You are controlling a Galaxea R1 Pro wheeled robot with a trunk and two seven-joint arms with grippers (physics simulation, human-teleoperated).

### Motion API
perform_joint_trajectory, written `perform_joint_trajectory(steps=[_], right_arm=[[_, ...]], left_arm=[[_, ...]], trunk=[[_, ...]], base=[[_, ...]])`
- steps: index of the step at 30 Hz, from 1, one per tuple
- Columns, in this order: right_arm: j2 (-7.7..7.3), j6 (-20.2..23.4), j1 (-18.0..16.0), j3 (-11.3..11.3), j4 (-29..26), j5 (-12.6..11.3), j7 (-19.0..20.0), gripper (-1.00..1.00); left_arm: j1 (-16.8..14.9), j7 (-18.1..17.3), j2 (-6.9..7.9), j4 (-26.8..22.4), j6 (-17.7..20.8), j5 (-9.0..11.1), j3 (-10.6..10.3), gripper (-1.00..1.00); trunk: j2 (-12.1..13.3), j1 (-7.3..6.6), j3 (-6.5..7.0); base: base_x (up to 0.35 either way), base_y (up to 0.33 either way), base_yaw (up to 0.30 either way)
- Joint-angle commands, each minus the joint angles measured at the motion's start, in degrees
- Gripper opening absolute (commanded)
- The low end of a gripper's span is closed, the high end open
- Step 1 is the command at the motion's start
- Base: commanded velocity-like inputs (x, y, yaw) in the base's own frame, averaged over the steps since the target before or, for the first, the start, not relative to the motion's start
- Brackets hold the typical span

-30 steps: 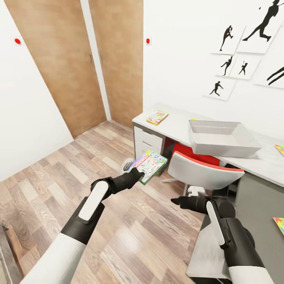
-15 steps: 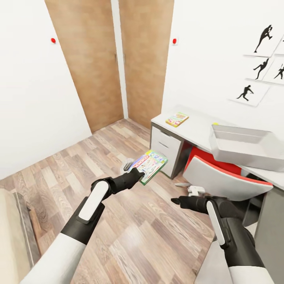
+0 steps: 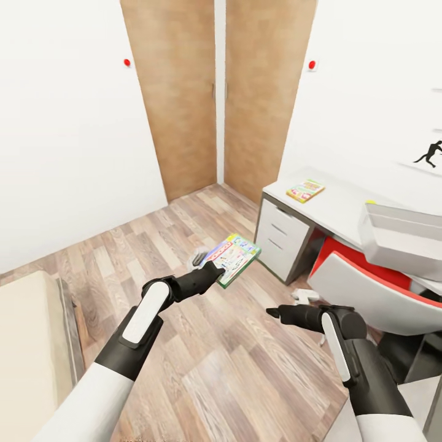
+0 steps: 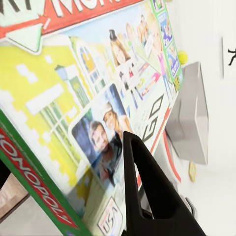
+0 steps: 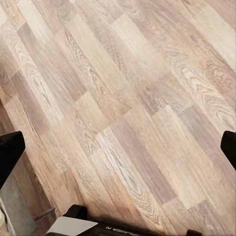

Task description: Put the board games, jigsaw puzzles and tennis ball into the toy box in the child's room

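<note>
My left gripper is shut on a green-edged Monopoly board game, held flat out over the wood floor. The left wrist view looks across its lid past one dark finger. My right gripper hangs open over the floor with nothing in it, its fingertips far apart. Another board game lies on the table at the right. The grey toy box stands further along the table, with the tennis ball peeking behind it. The bed shows at the lower left.
A red chair with a grey back stands in front of the table, close to my right arm. White drawers face the open floor. Two wooden doors fill the far corner.
The whole view has swung left: the table and toy box slid to the right edge and the bed came into view. Both arms keep their pose, the game still held.
</note>
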Motion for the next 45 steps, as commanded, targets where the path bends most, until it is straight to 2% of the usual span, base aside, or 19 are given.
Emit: perform_joint_trajectory(steps=[1,25,45], right_arm=[[-0.01,0.31,-0.03,-0.05,-0.05,-0.44,-0.16,1.00],[-0.01,0.31,1.03,-0.01,-1.54,-0.41,-0.16,1.00],[-0.01,0.31,1.36,-0.01,-1.99,-0.41,-0.16,1.00]], left_arm=[[-0.06,0.57,-0.02,-0.06,0.03,0.75,0.00,-1.00],[-0.06,0.36,-0.02,0.40,0.11,0.58,0.24,-1.00],[-0.06,0.39,-0.02,0.46,0.11,0.57,0.04,-1.00]], trunk=[[-0.11,0.03,-0.10],[-0.11,0.03,-0.10],[-0.11,0.03,-0.10]], base=[[0.000,0.000,0.207],[0.044,0.000,0.056],[0.284,0.000,0.001]])
